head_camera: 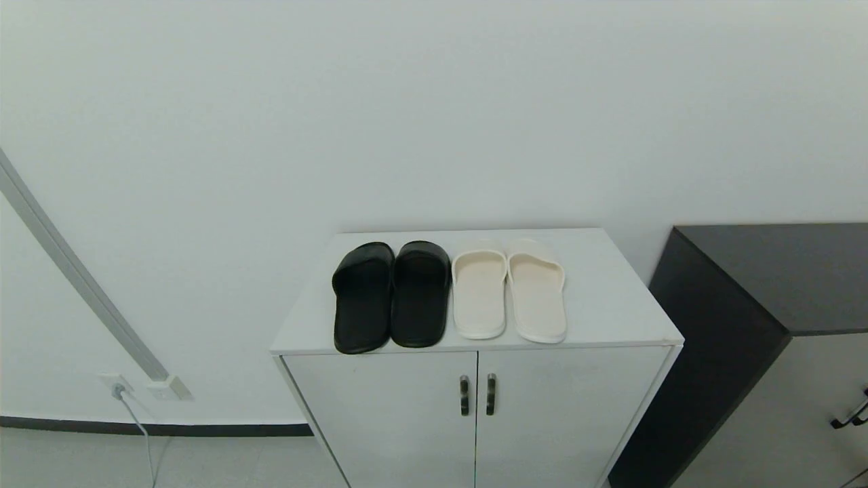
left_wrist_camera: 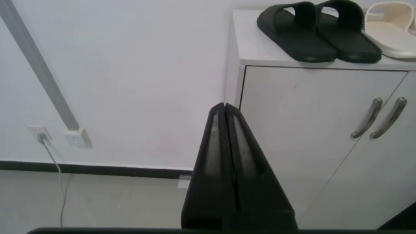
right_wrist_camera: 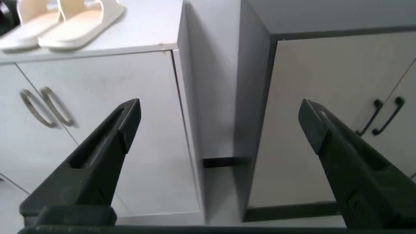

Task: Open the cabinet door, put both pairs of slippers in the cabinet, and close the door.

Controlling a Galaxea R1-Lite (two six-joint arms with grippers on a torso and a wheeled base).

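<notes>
1. Plainly, nothing of the task was done yet: the white cabinet (head_camera: 380, 420) stood at the lower centre of the head view with both doors shut, and its two handles (head_camera: 464, 395) were side by side at the seam.
2. Both pairs lay on the cabinet top (head_camera: 610, 298), in the middle of the frame. The black slippers (head_camera: 391, 296) were on the left and the cream slippers (head_camera: 508, 291) just to their right, with the inner black and cream slippers touching or nearly so.
3. The left pincer (left_wrist_camera: 225, 114) was closed tight with nothing in it, low beside the cabinet's left side. The right pincer (right_wrist_camera: 220, 109) was spread wide and empty, facing the gap between the white cabinet and a dark cabinet (head_camera: 746, 305).
4. Risks, as I judged them:
   - The handles sat so close together that a wide pincer could catch both and pull on two doors at once.
   - The closed left pincer would only bump a handle unless it was opened first.
   - The heels of the black slippers reached the front edge, so a jolt from a door pull could tip one off.
   - The pairs lay so close that lifting one could drag its neighbour.
   - The dark cabinet might limit the right door's swing.
</notes>
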